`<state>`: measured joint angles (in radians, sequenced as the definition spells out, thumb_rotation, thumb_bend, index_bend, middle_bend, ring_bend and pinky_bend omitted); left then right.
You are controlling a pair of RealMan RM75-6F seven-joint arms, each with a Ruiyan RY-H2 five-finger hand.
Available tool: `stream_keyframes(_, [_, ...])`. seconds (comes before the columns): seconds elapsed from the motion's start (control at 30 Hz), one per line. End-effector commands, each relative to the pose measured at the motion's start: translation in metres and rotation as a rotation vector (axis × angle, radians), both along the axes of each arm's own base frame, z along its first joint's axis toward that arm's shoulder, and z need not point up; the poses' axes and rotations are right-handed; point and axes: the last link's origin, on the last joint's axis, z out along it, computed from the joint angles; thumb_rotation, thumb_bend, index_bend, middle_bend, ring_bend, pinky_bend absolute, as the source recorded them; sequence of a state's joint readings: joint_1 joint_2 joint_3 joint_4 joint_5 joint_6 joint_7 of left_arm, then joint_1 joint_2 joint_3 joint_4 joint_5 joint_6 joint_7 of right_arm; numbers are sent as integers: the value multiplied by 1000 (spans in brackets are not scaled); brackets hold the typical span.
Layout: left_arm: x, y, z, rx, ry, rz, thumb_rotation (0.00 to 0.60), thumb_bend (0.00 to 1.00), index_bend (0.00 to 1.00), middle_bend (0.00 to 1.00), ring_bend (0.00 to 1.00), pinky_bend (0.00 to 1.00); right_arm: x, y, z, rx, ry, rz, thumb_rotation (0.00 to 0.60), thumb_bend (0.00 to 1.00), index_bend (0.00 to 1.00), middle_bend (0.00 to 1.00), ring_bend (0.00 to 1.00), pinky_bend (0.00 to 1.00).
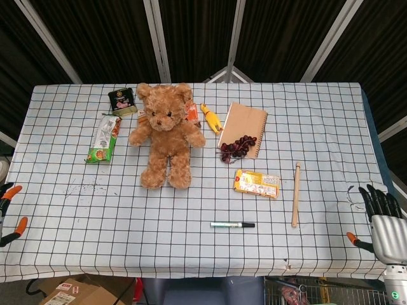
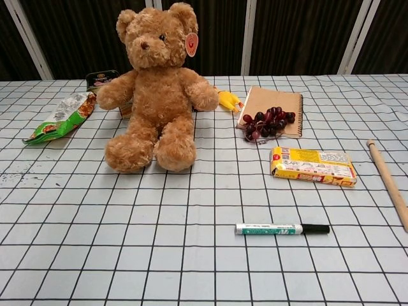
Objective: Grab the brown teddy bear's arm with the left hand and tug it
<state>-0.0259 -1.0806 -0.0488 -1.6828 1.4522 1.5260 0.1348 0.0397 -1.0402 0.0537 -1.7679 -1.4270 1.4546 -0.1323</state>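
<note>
**A:** Where is the bear, and which way is it from the hand that has to take it?

**B:** The bear [image 1: 164, 133] sits upright toward the far left of the table [image 1: 318, 121], facing the robot. The left hand is not clearly visible: at the left edge of the head view there are only a few orange-tipped bits below the table's side, and I cannot tell whether they belong to it or how its fingers stand. If that is where it waits, the bear lies ahead and to the right of it, well apart.

**A:** Which arm of the bear is nearer?

**B:** The one on the left in the views [image 2: 109, 94], reaching out and down toward the snack bag [image 1: 103, 138]. Its long axis slants outward from the shoulder, so a grasp from the side looks natural.

**A:** Anything in the way?

**B:** The bag lies just beside that arm, and a dark tin [image 1: 122, 100] sits behind it. A reach from the near left would pass close to the bag. The notebook [image 1: 245, 121], grapes [image 1: 237, 147], yellow box [image 1: 257, 183], marker [image 1: 233, 224] and stick [image 1: 296, 194] are all off to the right.

**A:** And the right hand?

**B:** The right hand [image 1: 383, 219] rests off the near right corner, fingers straight, slightly apart, holding nothing.
</note>
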Motion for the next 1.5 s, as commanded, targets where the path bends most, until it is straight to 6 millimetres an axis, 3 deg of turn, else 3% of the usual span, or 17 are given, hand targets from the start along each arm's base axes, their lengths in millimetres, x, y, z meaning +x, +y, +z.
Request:
stream_keyframes(0.03, [-1, 7, -2, -4, -21, -2, 600, 449, 177, 109, 0, 0, -1, 0, 2, 0, -5, -2, 600, 171, 0, 0, 0, 0])
stream_keyframes(0.23, [-10, 30, -11, -79, -96, 64, 600, 383, 144, 86, 0, 0, -6, 1, 7, -16, -26, -11, 600, 171, 0, 0, 0, 0])
stream_keyframes(0.47, [-13, 87, -27, -203, -167, 137, 600, 347, 139, 73, 0, 0, -13, -2, 8, -21, -28, -33, 600, 171, 0, 0, 0, 0])
stream_keyframes(0.7, [15, 154, -66, -340, -290, 147, 600, 316, 138, 75, 0, 0, -23, -10, 5, -14, -14, -85, 600, 171, 0, 0, 0, 0])
stream_keyframes(0.87, [35, 188, -84, -373, -381, 141, 600, 308, 138, 84, 0, 0, -31, -15, 3, -10, -5, -119, 600, 170, 0, 0, 0, 0])
stream_keyframes(1.23, [59, 248, -124, -320, -630, 128, 600, 298, 162, 115, 0, 0, -48, -21, 4, -32, 8, -179, 600, 171, 0, 0, 0, 0])
stream_keyframes(1.5, [83, 276, -155, -372, -874, 157, 600, 290, 168, 124, 0, 0, -53, -23, 2, -28, 20, -208, 600, 171, 0, 0, 0, 0])
